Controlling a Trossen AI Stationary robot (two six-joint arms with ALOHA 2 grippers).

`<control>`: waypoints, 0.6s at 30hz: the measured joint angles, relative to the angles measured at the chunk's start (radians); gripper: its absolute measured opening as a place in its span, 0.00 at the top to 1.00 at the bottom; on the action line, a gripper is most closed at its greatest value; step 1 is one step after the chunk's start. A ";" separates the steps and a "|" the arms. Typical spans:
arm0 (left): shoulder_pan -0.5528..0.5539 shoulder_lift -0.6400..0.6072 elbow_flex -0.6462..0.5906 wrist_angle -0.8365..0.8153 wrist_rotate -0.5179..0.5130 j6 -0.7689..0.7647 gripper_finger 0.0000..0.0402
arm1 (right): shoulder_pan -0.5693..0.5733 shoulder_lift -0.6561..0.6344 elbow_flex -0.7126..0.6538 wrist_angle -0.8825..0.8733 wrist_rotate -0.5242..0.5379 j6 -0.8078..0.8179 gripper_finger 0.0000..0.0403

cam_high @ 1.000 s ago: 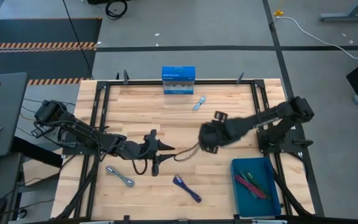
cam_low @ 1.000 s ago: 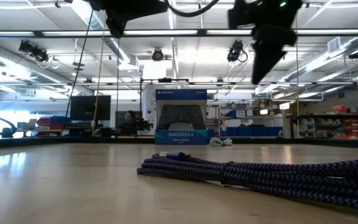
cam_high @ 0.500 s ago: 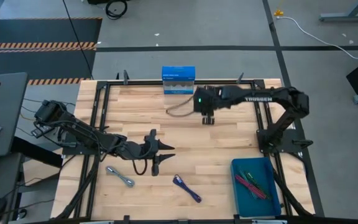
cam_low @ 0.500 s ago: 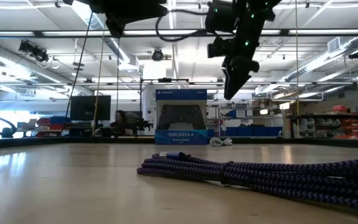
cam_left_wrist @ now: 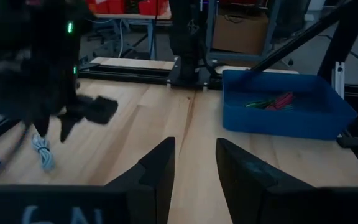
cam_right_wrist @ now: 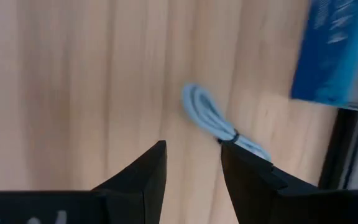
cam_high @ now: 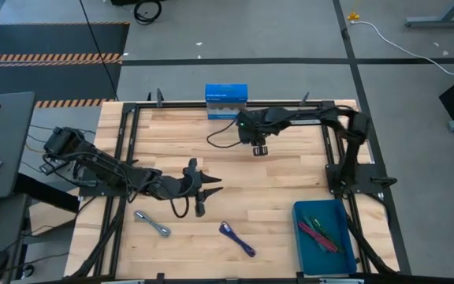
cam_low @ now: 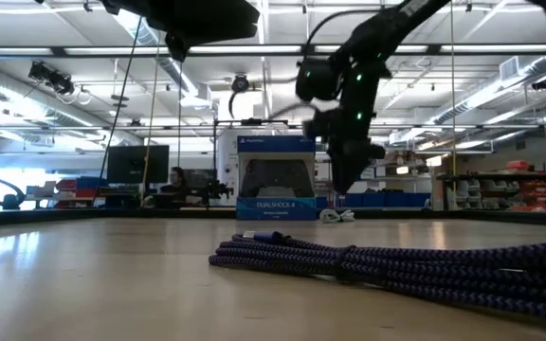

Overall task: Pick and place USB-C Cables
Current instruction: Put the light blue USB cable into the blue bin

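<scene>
My right gripper [cam_high: 259, 147] hangs open over the table's far side, just short of the pale silver-blue cable [cam_right_wrist: 219, 124], which lies flat in front of the blue-and-white box [cam_high: 227, 102]. In the high view the arm hides that cable. The low view shows the gripper [cam_low: 341, 175] low over the table, beside the box [cam_low: 275, 180]. The grey cable [cam_high: 152, 223] and the navy cable [cam_high: 237, 238] lie near the near edge. Teal, maroon and green cables [cam_high: 318, 234] lie in the blue bin [cam_high: 302, 244]. My left gripper [cam_high: 211, 186] waits open over the table's middle left.
The blue bin [cam_left_wrist: 284, 118] stands at the table's near right corner. A black frame rail [cam_high: 290, 103] runs along the far edge behind the box. Bare wood lies between the two grippers. The navy cable [cam_low: 396, 265] fills the low view's foreground.
My right gripper has swung from the table's middle toward the far edge, then slightly left, and has come down over the pale silver-blue cable next to the box. No cable has moved.
</scene>
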 joint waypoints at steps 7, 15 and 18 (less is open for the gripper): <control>0.025 0.000 0.001 -0.003 0.000 0.024 0.69 | -0.014 0.132 0.112 -0.047 0.053 -0.064 0.61; 0.028 0.000 0.002 -0.031 0.002 0.018 0.69 | -0.025 0.204 0.136 -0.033 0.024 -0.100 0.61; 0.029 0.000 0.002 -0.034 0.014 0.019 0.69 | -0.024 0.227 0.138 -0.028 0.030 -0.092 0.61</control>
